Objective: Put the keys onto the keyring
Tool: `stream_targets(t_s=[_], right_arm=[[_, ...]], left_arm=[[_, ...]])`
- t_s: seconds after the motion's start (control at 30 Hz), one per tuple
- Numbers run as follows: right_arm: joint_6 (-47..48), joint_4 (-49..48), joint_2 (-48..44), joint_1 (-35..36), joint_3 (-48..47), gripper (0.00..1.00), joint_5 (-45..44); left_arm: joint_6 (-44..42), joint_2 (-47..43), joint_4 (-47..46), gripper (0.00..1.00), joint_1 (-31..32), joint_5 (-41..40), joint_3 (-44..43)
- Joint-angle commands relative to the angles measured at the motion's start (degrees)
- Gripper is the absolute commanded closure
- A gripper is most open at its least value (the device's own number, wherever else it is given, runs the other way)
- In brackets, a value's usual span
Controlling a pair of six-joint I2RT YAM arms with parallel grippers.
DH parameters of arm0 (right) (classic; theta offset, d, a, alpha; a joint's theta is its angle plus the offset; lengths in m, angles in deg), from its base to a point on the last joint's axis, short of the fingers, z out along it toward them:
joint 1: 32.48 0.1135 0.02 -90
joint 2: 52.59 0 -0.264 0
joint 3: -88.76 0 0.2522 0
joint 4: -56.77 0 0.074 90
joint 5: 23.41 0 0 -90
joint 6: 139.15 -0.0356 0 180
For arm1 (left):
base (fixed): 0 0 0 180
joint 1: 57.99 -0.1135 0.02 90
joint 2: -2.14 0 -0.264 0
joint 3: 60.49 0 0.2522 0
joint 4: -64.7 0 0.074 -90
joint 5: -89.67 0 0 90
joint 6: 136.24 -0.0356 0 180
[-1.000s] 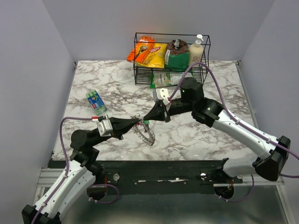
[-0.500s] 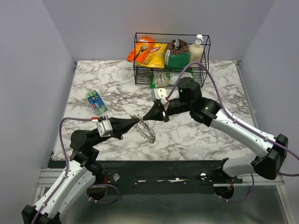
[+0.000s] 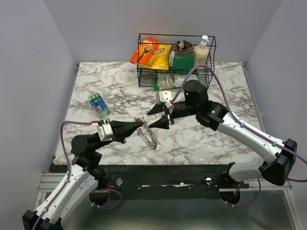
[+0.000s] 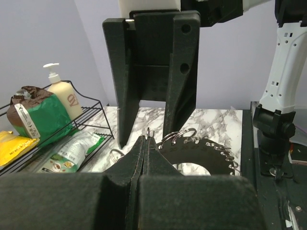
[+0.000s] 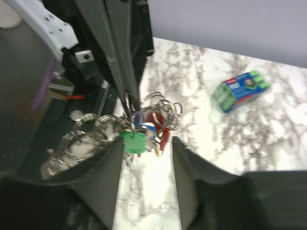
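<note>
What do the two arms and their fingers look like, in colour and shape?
The left arm and right arm have white shells and black joints. A purple cable runs along each. The black fingers taper to points, behind a white wrist block.

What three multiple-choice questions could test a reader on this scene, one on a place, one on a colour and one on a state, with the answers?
1. Where does the green and blue pack lie?
A. on the left half of the table
B. in the wire basket
C. on the table's right half

2. Which colour is the key head nearest the right wrist camera?
A. yellow
B. green
C. white

3. How is the right gripper?
A. shut on the keyring
B. shut on the pack
C. open

Answers: 1 A, the pack lies flat on the left side, apart from both arms. 2 B, a green square head hangs there. 3 C, its fingers stand clearly apart.
</note>
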Motion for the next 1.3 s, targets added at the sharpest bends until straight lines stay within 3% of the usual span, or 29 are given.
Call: stream_targets(t_s=[0.0,0.1,0.27,0.5,0.73,0.83,1.27], right_arm=[[0.55,-1.74,-3.58,0.25,2.80,0.30,-5.09],[-0.50,-5.16,-6.39,0.33,4.65,0.22,-9.38],[-3.66,-15.24,-12.97,0.25,10.54,0.19,-12.75],[-6.21,-19.32,-14.66,0.25,10.99,0.18,-6.80],[-9.12,-19.76,-11.94,0.25,8.53,0.42,2.00],[-9.64,-19.85,-11.76,0.25,8.18,0.46,5.35],[-12.90,-19.76,-7.81,0.25,6.07,0.52,10.10]], left_arm=[[1.28,-0.31,-6.32,1.00,0.27,0.12,0.29],[1.63,-0.39,-7.02,1.00,0.44,0.21,0.64],[1.72,-0.22,-8.51,1.00,0.44,1.52,0.82],[3.91,0.92,-13.70,1.00,0.62,5.74,1.43],[6.81,2.50,-19.77,1.00,0.88,7.94,2.31],[6.73,2.51,-20.12,1.00,0.88,7.85,2.05],[6.02,3.38,-19.77,1.00,1.15,7.86,1.43]])
